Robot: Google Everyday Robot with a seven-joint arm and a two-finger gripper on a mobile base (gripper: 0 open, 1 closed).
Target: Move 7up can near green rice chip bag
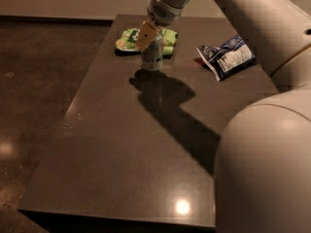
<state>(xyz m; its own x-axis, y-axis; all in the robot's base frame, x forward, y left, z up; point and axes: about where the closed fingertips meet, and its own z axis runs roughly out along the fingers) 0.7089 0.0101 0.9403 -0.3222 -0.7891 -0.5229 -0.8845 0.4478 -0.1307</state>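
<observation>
The 7up can (152, 56) stands upright on the dark table (146, 144), just in front of the green rice chip bag (130, 39), which lies flat at the far edge. My gripper (151, 33) comes down from the upper right and is shut on the can's top, with a tan finger (145, 35) across its left side. The can's base looks to be on or just above the tabletop. Part of the bag is hidden behind the can and the gripper.
A blue-and-white snack bag (226, 56) lies at the far right of the table. My white arm (262, 144) fills the right side of the view. The table's left edge drops to a dark floor (34, 81).
</observation>
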